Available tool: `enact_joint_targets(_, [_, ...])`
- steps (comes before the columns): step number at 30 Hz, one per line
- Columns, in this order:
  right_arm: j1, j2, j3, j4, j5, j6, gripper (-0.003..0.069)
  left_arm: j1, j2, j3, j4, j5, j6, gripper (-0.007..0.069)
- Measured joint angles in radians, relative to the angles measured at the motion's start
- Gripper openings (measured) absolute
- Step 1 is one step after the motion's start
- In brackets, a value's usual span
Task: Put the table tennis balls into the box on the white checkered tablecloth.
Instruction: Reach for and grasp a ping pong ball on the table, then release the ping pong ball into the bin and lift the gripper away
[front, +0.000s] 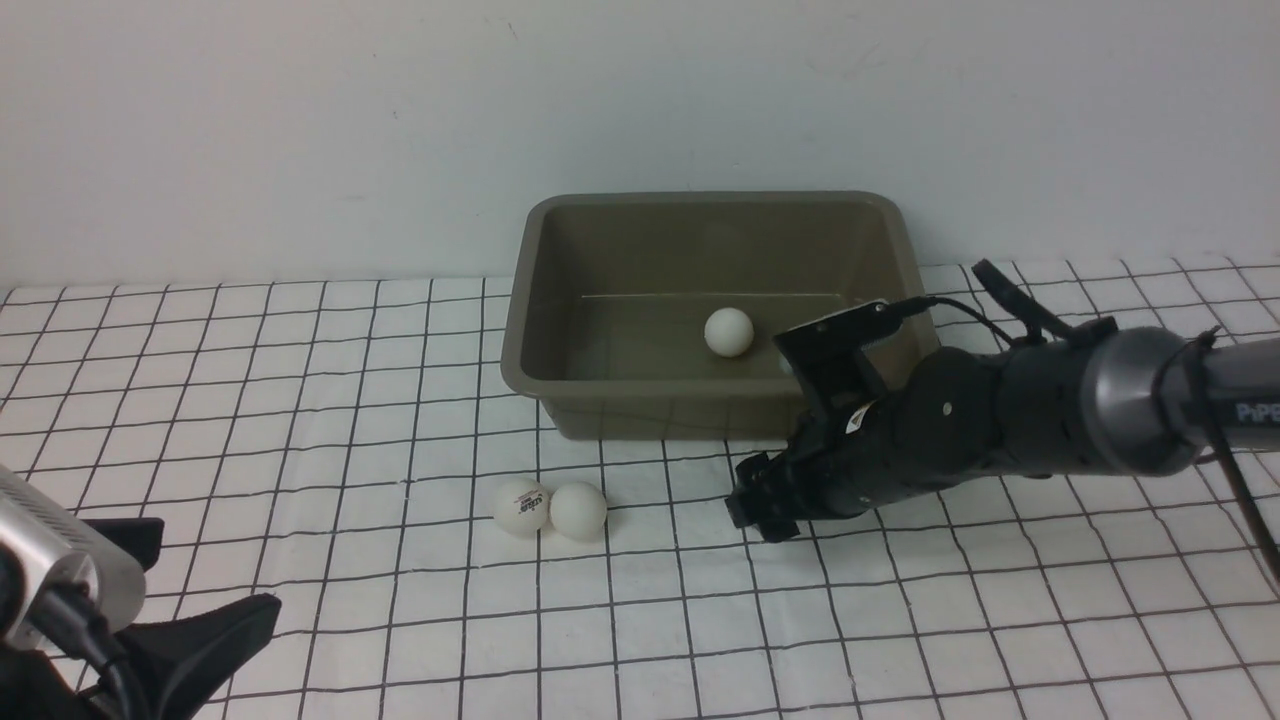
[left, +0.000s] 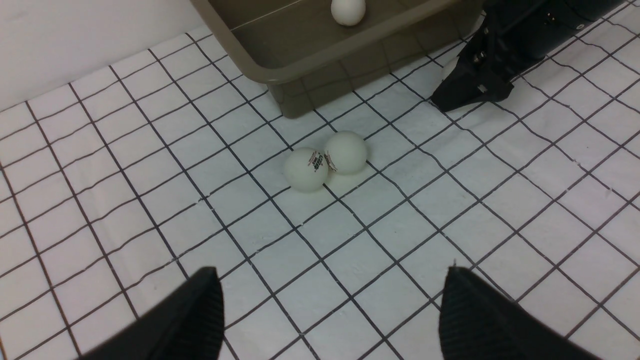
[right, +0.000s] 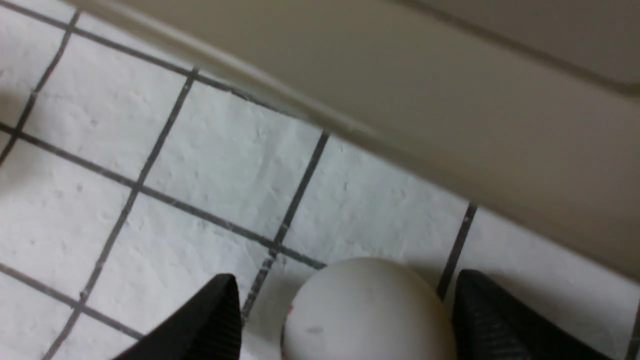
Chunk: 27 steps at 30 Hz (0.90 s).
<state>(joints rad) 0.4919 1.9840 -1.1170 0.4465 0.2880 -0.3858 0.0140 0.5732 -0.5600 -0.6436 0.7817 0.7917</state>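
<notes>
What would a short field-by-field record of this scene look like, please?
surface: white checkered tablecloth
box: two balls inside
loose balls: left ball and right ball, touching, in front of the box
fifth ball: on the cloth by the box wall, between the fingers of the right gripper, not yet gripped
left gripper: open, empty

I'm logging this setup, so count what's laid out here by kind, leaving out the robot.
Table tennis balls: 5 (two in the box, two loose together, one between the right claw fingers)
Box: 1
White checkered tablecloth: 1
Total: 7
</notes>
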Motion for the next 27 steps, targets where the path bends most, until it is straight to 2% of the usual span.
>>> enact_joint_targets(5, [0.000,-0.001,0.000,-0.003,0.022,0.001,0.0354,0.000,0.000,0.000,0.000,0.000,0.000,0.0521])
enact_joint_targets(9, [0.000,-0.018,0.000,-0.037,0.055,0.000,0.0360,0.000,0.000,0.000,0.000,0.000,0.000,0.0521])
enact_joint_targets(11, [0.000,-0.075,0.000,-0.122,0.099,0.003,0.0360,0.000,0.000,0.000,0.000,0.000,0.000,0.0521])
enact_joint_targets(15, [0.000,-0.214,0.000,-0.210,0.186,0.018,0.0360,0.000,0.000,0.000,0.000,0.000,0.000,0.0521])
enact_joint_targets(18, [0.000,-0.313,0.000,-0.224,0.234,0.019,0.0360,0.000,0.000,0.000,0.000,0.000,0.000,0.0521])
enact_joint_targets(21, [0.000,-0.367,-0.003,-0.232,0.212,0.019,0.0360,0.000,0.000,0.000,0.000,0.000,0.000,0.0521])
enact_joint_targets(27, [-0.043,-0.313,-0.116,-0.196,0.195,0.026,0.0360,0.000,0.000,0.000,0.000,0.000,0.000,0.0521])
